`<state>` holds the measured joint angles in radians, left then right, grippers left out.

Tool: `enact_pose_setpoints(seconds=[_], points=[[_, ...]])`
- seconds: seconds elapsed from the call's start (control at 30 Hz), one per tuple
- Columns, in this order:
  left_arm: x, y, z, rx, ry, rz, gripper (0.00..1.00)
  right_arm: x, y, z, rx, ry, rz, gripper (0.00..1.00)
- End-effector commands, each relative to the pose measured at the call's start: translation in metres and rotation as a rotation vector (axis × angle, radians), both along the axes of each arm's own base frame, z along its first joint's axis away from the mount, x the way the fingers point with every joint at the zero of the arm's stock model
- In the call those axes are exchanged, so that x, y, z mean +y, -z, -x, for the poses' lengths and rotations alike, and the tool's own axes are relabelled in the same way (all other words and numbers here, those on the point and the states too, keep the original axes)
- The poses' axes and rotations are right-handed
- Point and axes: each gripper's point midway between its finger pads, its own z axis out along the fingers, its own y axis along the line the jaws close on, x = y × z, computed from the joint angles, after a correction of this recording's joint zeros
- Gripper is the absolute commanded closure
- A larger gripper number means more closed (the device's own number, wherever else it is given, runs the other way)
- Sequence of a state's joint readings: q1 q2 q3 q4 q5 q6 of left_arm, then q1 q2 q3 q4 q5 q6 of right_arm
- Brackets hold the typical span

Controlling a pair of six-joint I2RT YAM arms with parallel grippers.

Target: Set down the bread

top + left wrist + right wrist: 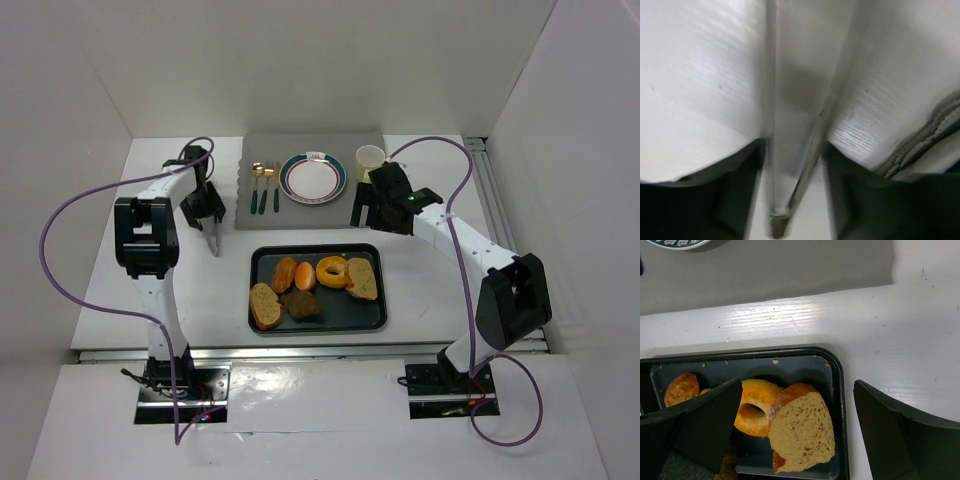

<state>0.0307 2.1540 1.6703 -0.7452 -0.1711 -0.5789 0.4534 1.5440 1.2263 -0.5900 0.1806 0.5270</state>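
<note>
Robot lab is shown: white table (pixel 420 290) boxed in by plain white walls (pixel 320 60), two arms (pixel 150 250) bolted on, purple cables (pixel 44 240) hung.

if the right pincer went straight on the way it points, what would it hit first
Likely the bread slice at the right end of the tray: in the wrist view it lies between the fingers of the open right pincer. Depth is unclear, so it could touch the tray rim beside it.

Bread lying in a black rectangular tray (pixel 345 314)
Tan cut slice (pixel 362 278) by the right edge, golden ring bun (pixel 331 271) against it, second slice (pixel 265 306) at the near-left corner.
</note>
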Motion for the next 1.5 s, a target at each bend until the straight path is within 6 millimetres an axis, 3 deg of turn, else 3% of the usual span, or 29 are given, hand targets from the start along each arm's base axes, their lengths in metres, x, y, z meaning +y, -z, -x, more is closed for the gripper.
enact_pose_setpoints(seconds=[0.0,0.1,0.13,0.17,0.27,0.33,0.37,0.43,0.47,0.5,0.53,0.57,0.63,0.67,0.77,0.83,0.87,0.9,0.97,1.1,1.2,1.33,1.4,1.47], points=[[0.012,-0.001,-0.016,-0.035,0.011,-0.004,0.45,0.004,-0.015,-0.011,-0.058,0.005,-0.031,0.01],[0.013,-0.016,-0.016,-0.066,0.019,-0.008,0.68,0.003,-0.015,-0.008,-0.058,0.005,-0.031,0.01],[0.013,-0.024,-0.018,-0.083,0.019,-0.009,0.85,0.002,-0.019,-0.008,-0.067,0.005,-0.035,0.01],[0.013,-0.033,-0.019,-0.103,0.028,-0.014,0.88,0.002,-0.019,-0.008,-0.067,0.005,-0.035,0.01],[0.013,-0.079,-0.013,-0.18,0.039,-0.024,0.88,0.002,-0.019,-0.008,-0.067,0.005,-0.035,0.01],[0.002,-0.103,-0.007,-0.228,0.073,-0.028,0.88,0.004,-0.019,-0.01,-0.068,0.005,-0.036,0.01],[-0.01,-0.133,-0.001,-0.296,0.107,0.003,0.88,0.004,-0.022,-0.011,-0.068,0.005,-0.036,0.01],[-0.034,-0.145,0.009,-0.352,0.207,0.054,0.88,0.004,-0.022,-0.011,-0.068,0.005,-0.036,0.01],[-0.056,-0.153,0.017,-0.367,0.268,0.074,0.87,0.005,-0.023,-0.013,-0.079,0.005,-0.041,0.01],[-0.067,-0.172,0.026,-0.413,0.315,0.068,0.87,0.006,-0.029,-0.017,-0.099,-0.011,-0.035,0.01],[-0.078,-0.173,0.036,-0.405,0.354,0.07,0.87,0.006,-0.029,-0.017,-0.1,-0.011,-0.035,0.01],[-0.102,-0.173,0.053,-0.377,0.416,0.084,0.85,0.005,-0.042,-0.023,-0.13,-0.009,-0.025,0.01],[-0.116,-0.181,0.079,-0.364,0.48,0.071,0.85,-0.003,-0.048,-0.027,-0.134,0.005,0.0,0.01],[-0.131,-0.183,0.093,-0.353,0.529,0.063,0.84,-0.003,-0.061,-0.031,-0.159,0.006,0.002,0.01],[-0.141,-0.189,0.134,-0.316,0.598,0.041,0.84,-0.02,-0.08,-0.041,-0.201,0.047,0.003,0.01],[-0.132,-0.194,0.152,-0.29,0.577,-0.017,0.81,-0.026,-0.092,-0.042,-0.225,0.053,-0.03,0.01],[-0.13,-0.189,0.16,-0.277,0.576,-0.033,0.79,-0.028,-0.096,-0.042,-0.232,0.056,-0.038,0.01],[-0.136,-0.197,0.171,-0.309,0.607,-0.024,0.69,-0.024,-0.097,-0.04,-0.237,0.039,-0.059,0.01],[-0.137,-0.2,0.181,-0.33,0.626,-0.017,0.58,-0.035,-0.104,-0.044,-0.255,0.061,-0.075,0.01],[-0.149,-0.207,0.201,-0.341,0.677,0.077,0.53,-0.032,-0.094,-0.049,-0.222,0.047,-0.09,0.01],[-0.164,-0.2,0.212,-0.29,0.71,0.125,0.51,-0.033,-0.093,-0.054,-0.212,0.05,-0.092,0.01],[-0.169,-0.187,0.22,-0.213,0.718,0.127,0.49,-0.031,-0.097,-0.052,-0.216,0.036,-0.107,0.01],[-0.171,-0.187,0.221,-0.21,0.722,0.139,0.44,-0.031,-0.093,-0.051,-0.207,0.036,-0.104,0.01],[-0.171,-0.183,0.226,-0.186,0.728,0.149,0.33,-0.031,-0.098,-0.05,-0.218,0.036,-0.108,0.01]])
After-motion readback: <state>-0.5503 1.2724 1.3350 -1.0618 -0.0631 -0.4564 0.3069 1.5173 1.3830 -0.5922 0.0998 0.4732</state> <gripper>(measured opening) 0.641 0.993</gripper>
